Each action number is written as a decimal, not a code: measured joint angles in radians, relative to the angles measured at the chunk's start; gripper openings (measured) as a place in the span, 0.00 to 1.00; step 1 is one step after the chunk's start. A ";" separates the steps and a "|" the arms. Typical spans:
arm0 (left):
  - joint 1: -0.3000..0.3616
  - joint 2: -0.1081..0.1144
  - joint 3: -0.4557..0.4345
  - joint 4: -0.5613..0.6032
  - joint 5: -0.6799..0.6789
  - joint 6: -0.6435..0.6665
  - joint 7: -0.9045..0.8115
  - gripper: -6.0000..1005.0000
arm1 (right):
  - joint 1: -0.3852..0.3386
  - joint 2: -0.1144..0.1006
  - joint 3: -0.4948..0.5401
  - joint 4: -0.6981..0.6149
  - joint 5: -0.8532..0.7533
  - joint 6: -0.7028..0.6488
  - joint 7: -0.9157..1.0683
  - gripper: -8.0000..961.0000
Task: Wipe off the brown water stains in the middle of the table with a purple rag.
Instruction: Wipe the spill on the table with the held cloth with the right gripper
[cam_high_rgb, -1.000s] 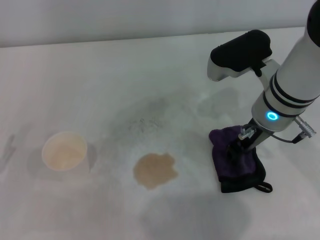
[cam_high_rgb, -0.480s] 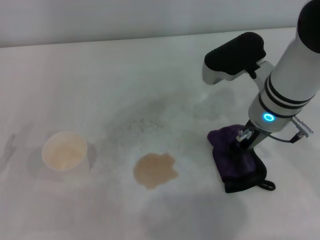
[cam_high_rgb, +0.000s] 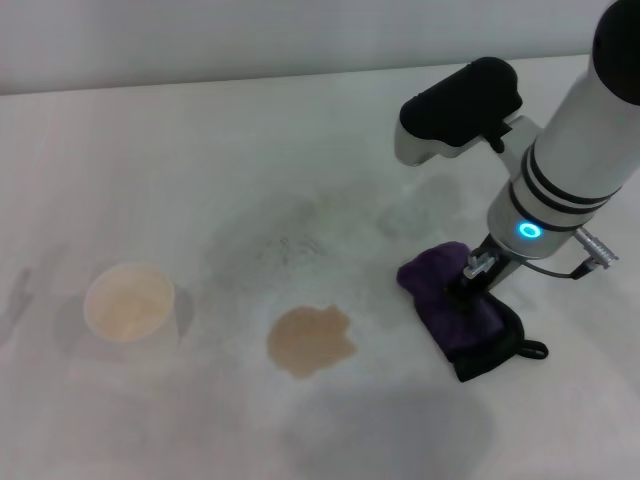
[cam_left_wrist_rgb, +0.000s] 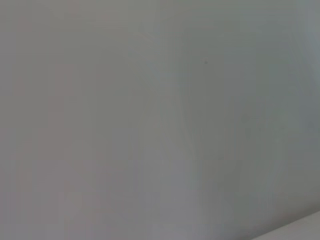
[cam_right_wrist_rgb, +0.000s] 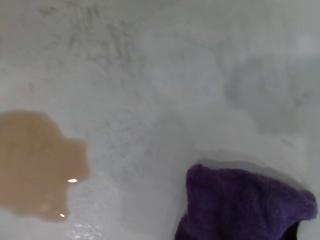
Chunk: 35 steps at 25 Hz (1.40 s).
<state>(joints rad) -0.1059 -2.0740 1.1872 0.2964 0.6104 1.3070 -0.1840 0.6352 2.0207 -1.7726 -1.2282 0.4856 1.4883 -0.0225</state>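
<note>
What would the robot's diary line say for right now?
right gripper: on fuzzy purple rag, pulling it along | brown puddle stain: unwiped, apart from rag | white paper cup: beyond stain | left arm: unseen

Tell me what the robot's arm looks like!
The right arm is a fat white tube with black rings and a glowing blue circle light. A black-and-white camera block sticks out sideways, and a thin black cable loops near the wrist. The left arm isn't showing.

The head view looks steeply down from above across the desk. The right wrist view sits close over it, sharing the brown water stains and purple rag. The left wrist view faces only blank grey.
</note>
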 joint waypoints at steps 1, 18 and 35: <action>0.000 0.000 0.000 0.000 0.000 0.000 0.000 0.83 | 0.001 0.001 -0.004 -0.006 0.002 -0.003 -0.004 0.13; -0.014 -0.003 -0.002 -0.004 0.000 0.004 -0.003 0.83 | 0.148 0.007 -0.274 -0.004 0.225 -0.169 -0.016 0.11; -0.011 -0.005 0.008 -0.016 0.000 0.008 -0.005 0.83 | 0.232 0.007 -0.361 0.060 0.303 -0.235 -0.016 0.11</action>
<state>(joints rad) -0.1171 -2.0786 1.1950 0.2806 0.6105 1.3147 -0.1887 0.8671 2.0272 -2.1335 -1.1680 0.7881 1.2537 -0.0380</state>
